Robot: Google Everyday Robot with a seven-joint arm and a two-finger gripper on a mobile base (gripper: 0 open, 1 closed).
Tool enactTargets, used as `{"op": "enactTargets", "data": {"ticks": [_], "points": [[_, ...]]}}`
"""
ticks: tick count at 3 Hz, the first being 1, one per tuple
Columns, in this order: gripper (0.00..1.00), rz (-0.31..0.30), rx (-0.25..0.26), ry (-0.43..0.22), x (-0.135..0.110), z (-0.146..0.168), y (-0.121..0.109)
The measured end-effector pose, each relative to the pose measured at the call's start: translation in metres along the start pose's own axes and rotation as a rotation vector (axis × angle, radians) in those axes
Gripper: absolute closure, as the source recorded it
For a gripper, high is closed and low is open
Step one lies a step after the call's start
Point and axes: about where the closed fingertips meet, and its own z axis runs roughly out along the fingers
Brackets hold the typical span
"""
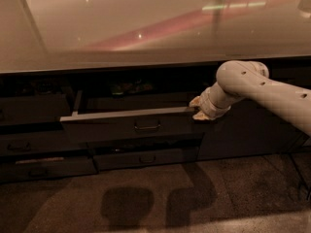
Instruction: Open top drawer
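Counted: one top drawer; one gripper, sat at drawer's 3 o'clock end; one arm; one countertop; two floor shadows.
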Motion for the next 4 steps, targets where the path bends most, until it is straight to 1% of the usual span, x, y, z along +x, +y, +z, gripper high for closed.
{"op": "enactTargets", "data": {"ticks": [1, 2, 3, 4], "points": [[1.0, 0.0, 0.0, 0.0, -0.001, -0.002, -0.001], [1.0, -0.011, -0.001, -0.003, -0.003, -0.002, 0.007], [1.0, -0.011, -0.001, -0.003, -0.003, -0.005, 0.006], [1.0, -0.022, -0.005, -0.006, -0.004, -0.005, 0.016]]}}
